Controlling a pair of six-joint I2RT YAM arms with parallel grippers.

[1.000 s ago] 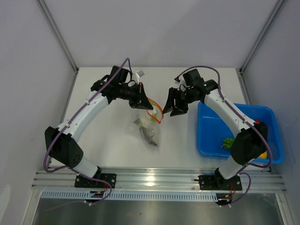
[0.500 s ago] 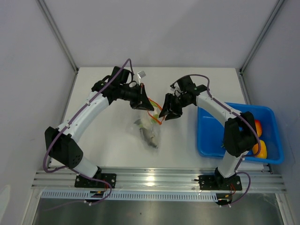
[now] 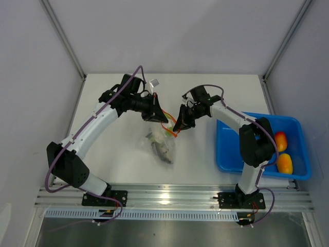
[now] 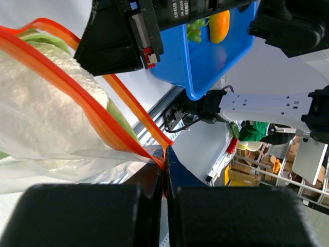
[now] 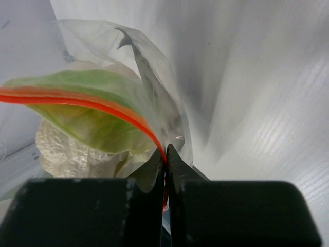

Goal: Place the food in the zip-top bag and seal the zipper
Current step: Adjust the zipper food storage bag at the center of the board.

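Observation:
The clear zip-top bag [image 3: 161, 143] hangs between both grippers above the table. My left gripper [image 3: 160, 116] is shut on the left end of the orange zipper [image 4: 77, 92]. My right gripper [image 3: 181, 123] is shut on the zipper's [image 5: 103, 105] other end. In the left wrist view the jaws [image 4: 165, 154] pinch the strip where its two sides meet, and the mouth gapes beyond. In the right wrist view the jaws [image 5: 165, 153] press the strip flat. Food in the bag: a green leaf [image 5: 87, 121] and a white lumpy piece [image 5: 64, 152]. Two yellow-orange fruits [image 3: 284, 163] lie in the tray.
A blue tray [image 3: 226, 154] stands at the right, with green bits [image 4: 194, 32] in it beside the fruit. A small white tag [image 3: 153, 82] is on my left arm near the gripper. A metal rail [image 3: 169, 194] runs along the near edge.
My right gripper has moved left to the bag's mouth and shut on the zipper's right end. The left gripper has kept its grip and barely moved.

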